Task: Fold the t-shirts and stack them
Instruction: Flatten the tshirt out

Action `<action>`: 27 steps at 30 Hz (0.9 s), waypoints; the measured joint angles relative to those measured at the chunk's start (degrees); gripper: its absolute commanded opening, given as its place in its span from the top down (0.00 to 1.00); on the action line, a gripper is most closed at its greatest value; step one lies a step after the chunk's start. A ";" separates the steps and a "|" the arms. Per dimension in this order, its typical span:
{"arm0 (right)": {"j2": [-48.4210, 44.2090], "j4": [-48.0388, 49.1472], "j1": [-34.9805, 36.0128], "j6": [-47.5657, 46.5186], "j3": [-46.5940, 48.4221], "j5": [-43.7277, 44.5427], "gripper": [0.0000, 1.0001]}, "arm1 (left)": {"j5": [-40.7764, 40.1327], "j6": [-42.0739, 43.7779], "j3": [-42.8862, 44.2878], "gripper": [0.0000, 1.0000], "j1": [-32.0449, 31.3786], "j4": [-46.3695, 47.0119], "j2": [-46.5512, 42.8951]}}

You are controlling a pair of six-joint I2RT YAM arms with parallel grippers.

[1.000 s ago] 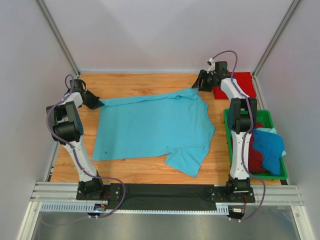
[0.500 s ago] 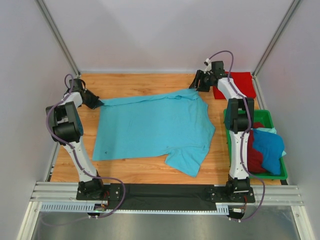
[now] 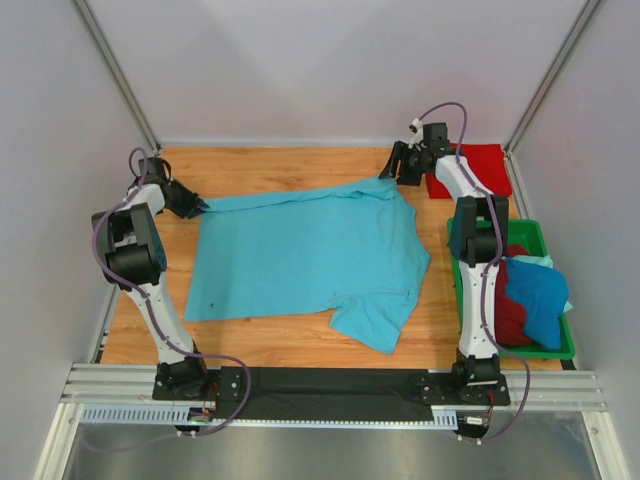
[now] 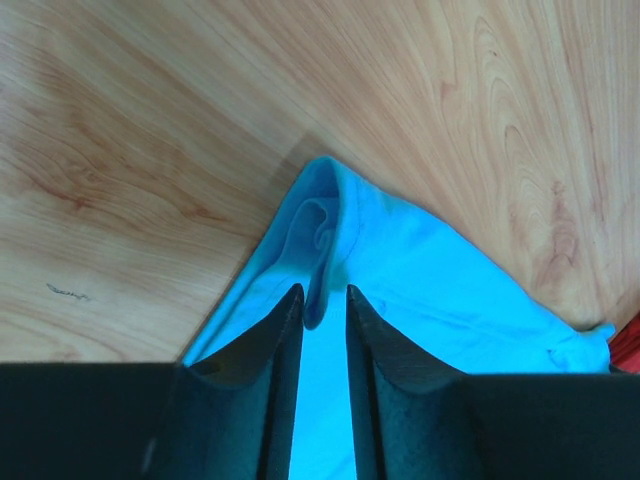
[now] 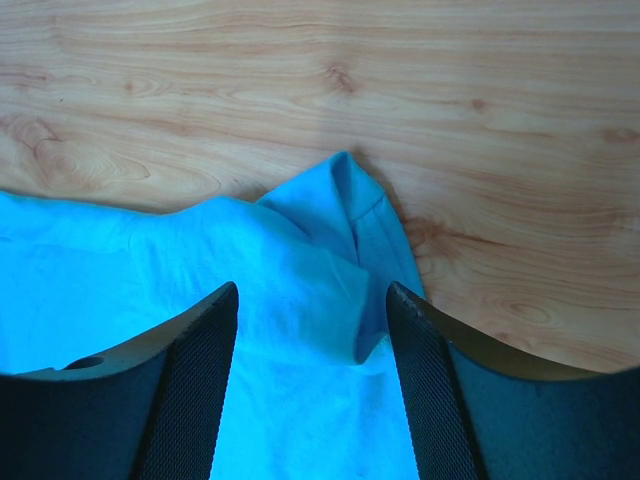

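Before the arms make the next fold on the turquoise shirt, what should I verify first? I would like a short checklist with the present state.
1. The turquoise t-shirt lies spread on the table: ok.
2. The right gripper is open over the far-right corner: ok.
3. The left gripper is free of the far-left corner: cannot tell; jaws narrowly apart, a cloth fold at their tips.
4. The red t-shirt lies apart from the turquoise one: ok.
5. The other shirts wait in the green tray: ok.

Plain turquoise t-shirt [image 3: 310,255]; red t-shirt [image 3: 488,160]; blue shirt [image 3: 535,295], dark red shirt [image 3: 512,318]; green tray [image 3: 530,352]; light wood-grain table [image 3: 270,165].
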 measured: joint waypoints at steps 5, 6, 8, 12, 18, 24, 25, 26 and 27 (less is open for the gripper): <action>0.00 0.07 0.00 0.39 -0.09 -0.15 0.37 | -0.20 -0.13 0.00 0.65 0.00 0.07 0.02; 0.00 0.09 0.00 0.44 -0.17 -0.20 0.37 | -0.20 -0.13 0.00 0.65 0.00 0.09 0.02; 0.00 0.07 0.00 0.66 -0.26 -0.31 0.37 | -0.20 -0.15 0.02 0.65 0.00 0.11 0.13; 0.00 0.11 0.00 0.87 -0.28 -0.61 0.38 | -0.24 -0.15 0.44 0.74 0.00 0.04 1.05; 0.00 0.09 0.00 1.07 -0.33 -1.09 0.41 | -0.44 -0.22 1.44 0.93 -0.02 -0.04 2.03; 0.00 -0.07 0.02 1.27 -0.33 -2.25 0.54 | -0.42 0.17 2.19 1.00 -0.04 -0.42 2.23; 0.00 -0.11 0.07 1.31 -0.33 -2.45 0.57 | -0.42 0.35 2.27 1.00 -0.04 -0.66 2.23; 0.00 -0.11 0.07 1.49 -0.33 -2.58 0.60 | -0.44 0.44 2.40 1.00 -0.04 -0.90 2.23; 0.00 -0.11 0.07 1.70 -0.33 -2.71 0.62 | -0.42 0.57 2.51 1.00 -0.11 -1.05 2.23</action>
